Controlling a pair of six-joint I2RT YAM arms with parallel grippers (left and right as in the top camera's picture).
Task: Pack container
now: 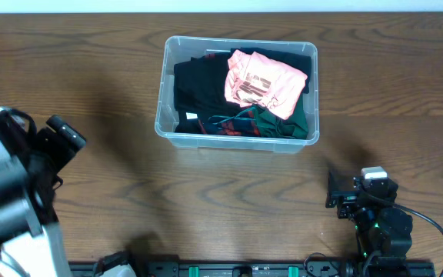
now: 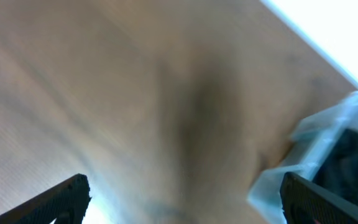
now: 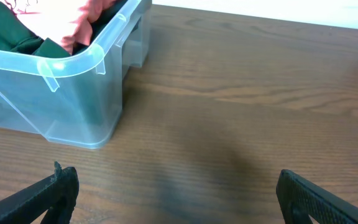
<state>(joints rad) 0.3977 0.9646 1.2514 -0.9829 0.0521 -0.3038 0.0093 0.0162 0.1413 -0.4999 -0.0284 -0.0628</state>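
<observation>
Clear container with black, green and pink clothes inside

Left gripper, right gripper — jaws wide apart

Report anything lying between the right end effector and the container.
Nothing visible stands in the way. In the right wrist view, only wooden table lies between the open right end effector and the near corner of the container. The overhead view shows the same unobstructed stretch.
</observation>
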